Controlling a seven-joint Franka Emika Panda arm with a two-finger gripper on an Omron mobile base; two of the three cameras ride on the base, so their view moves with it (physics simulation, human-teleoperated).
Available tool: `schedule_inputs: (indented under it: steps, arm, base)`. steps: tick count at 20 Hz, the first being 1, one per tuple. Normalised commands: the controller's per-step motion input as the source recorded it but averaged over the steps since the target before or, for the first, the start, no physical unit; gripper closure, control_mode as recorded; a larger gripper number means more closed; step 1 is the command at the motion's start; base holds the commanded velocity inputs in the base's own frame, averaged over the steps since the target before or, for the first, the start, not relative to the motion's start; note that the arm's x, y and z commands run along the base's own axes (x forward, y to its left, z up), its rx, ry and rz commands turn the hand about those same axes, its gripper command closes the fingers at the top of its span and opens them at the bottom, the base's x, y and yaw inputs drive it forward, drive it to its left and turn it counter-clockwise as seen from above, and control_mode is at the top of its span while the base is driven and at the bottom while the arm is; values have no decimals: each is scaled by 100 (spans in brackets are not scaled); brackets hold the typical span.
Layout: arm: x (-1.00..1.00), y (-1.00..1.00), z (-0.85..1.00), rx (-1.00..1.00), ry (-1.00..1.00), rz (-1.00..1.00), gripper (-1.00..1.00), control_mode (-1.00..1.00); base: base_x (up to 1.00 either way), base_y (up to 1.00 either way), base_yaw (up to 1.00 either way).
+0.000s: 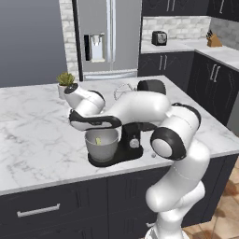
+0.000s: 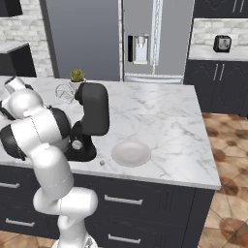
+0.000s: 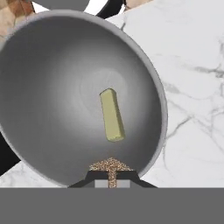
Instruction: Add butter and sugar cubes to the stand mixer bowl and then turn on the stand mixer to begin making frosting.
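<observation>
Your gripper [image 3: 112, 174] is clamped on the sugar cube [image 3: 111, 166], poised over the stand mixer bowl [image 3: 52, 52]. The butter [image 3: 112, 114] lies on the bowl's floor just beyond your fingertips.

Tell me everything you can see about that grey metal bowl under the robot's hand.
The stand mixer bowl is round, deep and grey, like brushed metal, with a plain rim. It sits upright on the flat black base of the stand mixer, on the marble counter. A pale yellow stick of butter lies on its bottom. Over its rim, the gripper is shut on a speckled brown sugar cube.
</observation>
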Motion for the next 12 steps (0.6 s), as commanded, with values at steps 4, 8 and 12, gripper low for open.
schedule_inputs:
  steps: [4, 8, 12]
  arm:
    - [33, -8, -54, 0, 0, 0, 100, -100]
    - [27, -7, -40, 0, 1, 0, 100, -100]
    - [21, -9, -48, 0, 5, 0, 100, -100]
  base:
    - [0, 0, 0]
    - [0, 0, 0]
    - [0, 0, 0]
